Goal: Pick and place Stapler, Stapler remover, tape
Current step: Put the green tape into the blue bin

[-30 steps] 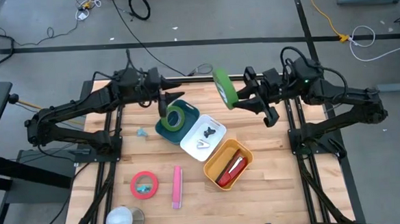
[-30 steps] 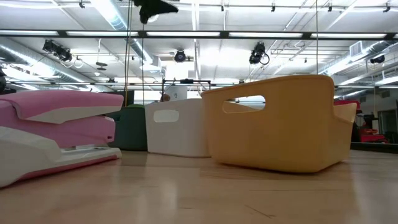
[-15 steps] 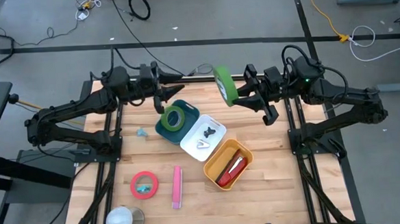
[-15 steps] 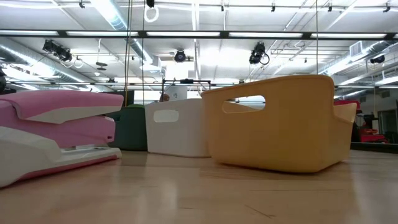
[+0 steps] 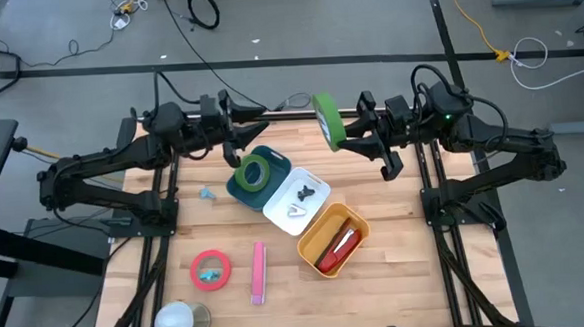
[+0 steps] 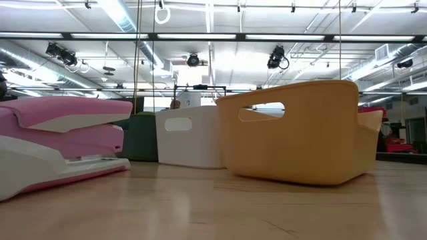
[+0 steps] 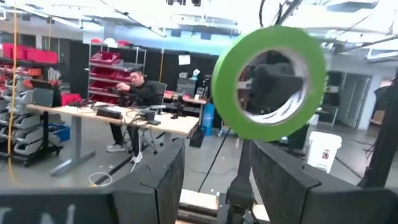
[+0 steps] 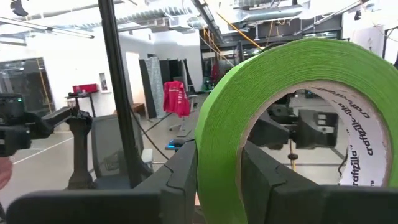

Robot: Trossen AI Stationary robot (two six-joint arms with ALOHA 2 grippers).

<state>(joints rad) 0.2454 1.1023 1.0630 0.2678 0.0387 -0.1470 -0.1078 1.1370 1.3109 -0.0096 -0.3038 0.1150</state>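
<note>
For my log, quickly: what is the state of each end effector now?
Left end effector: open, holding nothing.
Right end effector: closed on the green tape roll.

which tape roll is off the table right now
The bright green roll held in the right gripper; the other green roll lies in the dark bin, the red one on the table.

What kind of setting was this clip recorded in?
Probably a robotics lab or industrial workshop: a wooden table on a bare concrete floor with loose cables, shelving holding red bins, and a person at a workbench behind.
</note>
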